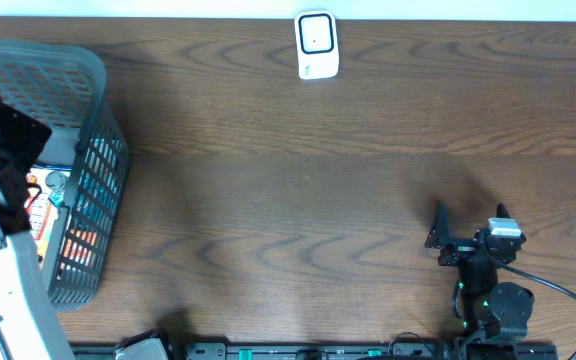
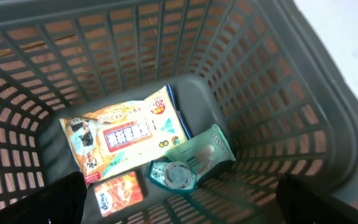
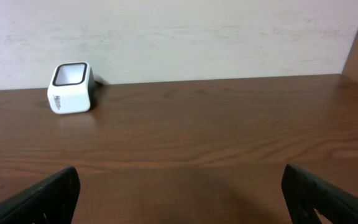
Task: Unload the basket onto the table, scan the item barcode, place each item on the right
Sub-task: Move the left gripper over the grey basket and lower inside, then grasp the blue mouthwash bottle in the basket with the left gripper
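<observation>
Items for scanning lie flat on the floor of the grey basket (image 2: 260,93): a large wipes pack (image 2: 123,137), a green lidded pack (image 2: 201,152) and a small orange packet (image 2: 118,191). The left gripper (image 2: 179,193) hangs above them, jaws wide and empty, presumably set for a pick; the green lidded pack sits directly below. The right gripper (image 3: 182,190), equally wide, faces the scanner (image 3: 71,88) at the far edge of the table (image 3: 229,137).
</observation>
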`<state>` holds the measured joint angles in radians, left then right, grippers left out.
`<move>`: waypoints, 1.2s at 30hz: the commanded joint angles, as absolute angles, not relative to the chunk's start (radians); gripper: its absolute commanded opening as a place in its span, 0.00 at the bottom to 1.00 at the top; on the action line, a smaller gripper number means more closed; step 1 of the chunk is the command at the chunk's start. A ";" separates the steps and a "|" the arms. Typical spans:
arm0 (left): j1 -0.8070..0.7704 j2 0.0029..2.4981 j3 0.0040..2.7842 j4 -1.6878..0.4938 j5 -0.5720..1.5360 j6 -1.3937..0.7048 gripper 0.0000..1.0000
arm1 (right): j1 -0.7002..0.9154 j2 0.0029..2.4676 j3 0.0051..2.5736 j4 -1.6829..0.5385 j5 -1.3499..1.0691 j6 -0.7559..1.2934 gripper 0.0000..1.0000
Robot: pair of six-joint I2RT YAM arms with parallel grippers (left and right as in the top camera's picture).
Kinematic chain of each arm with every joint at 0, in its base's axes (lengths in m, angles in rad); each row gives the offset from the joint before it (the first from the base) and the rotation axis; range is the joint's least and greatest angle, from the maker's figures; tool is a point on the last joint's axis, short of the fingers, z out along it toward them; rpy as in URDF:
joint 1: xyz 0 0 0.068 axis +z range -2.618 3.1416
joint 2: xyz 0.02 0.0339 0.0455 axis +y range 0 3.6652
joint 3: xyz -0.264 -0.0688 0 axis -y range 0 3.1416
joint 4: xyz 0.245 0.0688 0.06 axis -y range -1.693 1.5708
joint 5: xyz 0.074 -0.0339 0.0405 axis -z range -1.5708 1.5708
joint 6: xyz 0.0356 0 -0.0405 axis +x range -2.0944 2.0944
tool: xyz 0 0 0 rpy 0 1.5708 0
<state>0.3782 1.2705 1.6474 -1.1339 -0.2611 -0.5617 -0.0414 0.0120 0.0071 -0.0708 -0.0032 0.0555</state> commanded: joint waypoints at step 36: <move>0.429 1.615 1.368 -1.111 -0.145 -1.314 0.98 | -0.040 0.007 0.006 -0.075 0.006 0.043 0.99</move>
<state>0.4305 1.6054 1.4185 -1.1446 -0.1951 -1.2770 -0.0414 0.0120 0.0071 -0.0708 -0.0032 0.0555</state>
